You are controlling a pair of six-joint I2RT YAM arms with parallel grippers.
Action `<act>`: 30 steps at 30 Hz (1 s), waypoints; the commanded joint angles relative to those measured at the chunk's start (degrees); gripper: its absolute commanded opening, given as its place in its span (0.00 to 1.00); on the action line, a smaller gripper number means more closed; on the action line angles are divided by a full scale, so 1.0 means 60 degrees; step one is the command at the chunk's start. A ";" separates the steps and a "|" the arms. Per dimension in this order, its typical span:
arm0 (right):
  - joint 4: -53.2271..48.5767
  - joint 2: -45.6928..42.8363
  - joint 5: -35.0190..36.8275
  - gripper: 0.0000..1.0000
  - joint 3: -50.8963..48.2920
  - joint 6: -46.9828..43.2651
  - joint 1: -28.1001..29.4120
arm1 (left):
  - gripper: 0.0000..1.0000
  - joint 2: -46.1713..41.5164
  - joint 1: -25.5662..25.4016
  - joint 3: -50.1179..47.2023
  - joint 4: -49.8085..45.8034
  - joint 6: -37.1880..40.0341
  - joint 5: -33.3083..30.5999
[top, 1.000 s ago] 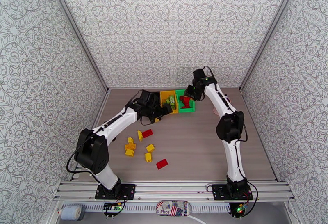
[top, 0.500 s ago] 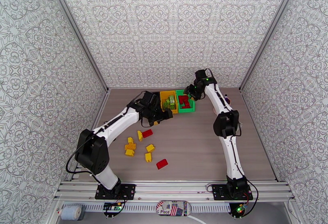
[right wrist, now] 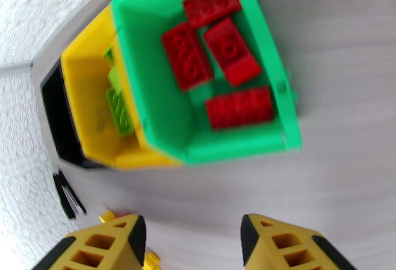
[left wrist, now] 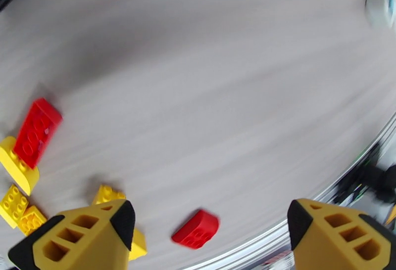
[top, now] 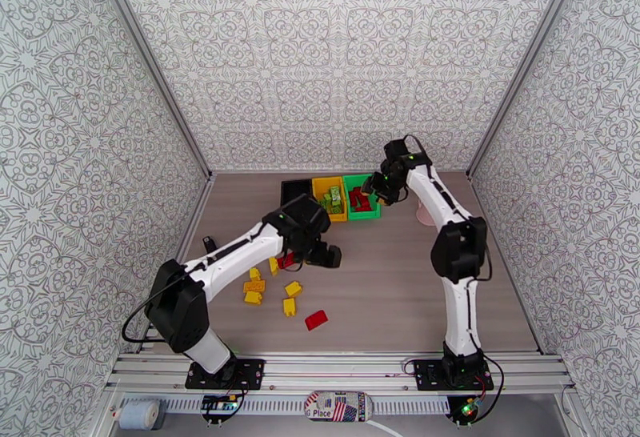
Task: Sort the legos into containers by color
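Note:
Three containers stand side by side at the back: a black bin (top: 294, 188), a yellow bin (top: 324, 187) (right wrist: 86, 117) with light green legos (right wrist: 118, 108) in it, and a green bin (top: 362, 210) (right wrist: 148, 68) with several red legos (right wrist: 227, 58). Loose yellow legos (top: 254, 286) and red legos (top: 316, 319) (left wrist: 196, 228) lie near the front left. My left gripper (top: 326, 256) (left wrist: 208, 231) hangs open and empty over the table, right of those bricks. Just at the green bin's right side, my right gripper (top: 374, 189) (right wrist: 193, 236) is open with nothing between its fingers.
A pink cup (top: 423, 215) stands at the right, partly behind my right arm. A small black object (top: 209, 242) lies at the left by the table edge. Bare wood spreads across the middle and right.
My left arm has swung away from the bins toward the front, over the loose bricks. The right gripper has opened wider and drawn back to the right of the green bin.

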 commanded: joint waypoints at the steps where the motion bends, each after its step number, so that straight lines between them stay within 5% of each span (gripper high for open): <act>1: 0.0411 -0.1177 0.0295 0.56 -0.1787 -0.0410 0.0195 | 0.87 -0.0253 -0.0446 -0.0409 -0.0401 0.0386 -0.0653; 14: 0.1892 -0.5241 0.0490 0.57 -0.8142 0.0839 0.1332 | 0.91 -0.0016 -0.1809 -0.1212 -0.0192 0.0225 -0.1006; 30: 0.1903 -0.7622 0.0715 0.59 -1.0640 0.1938 0.1679 | 0.88 0.0528 -0.2450 -0.2002 0.0003 0.0475 -0.1232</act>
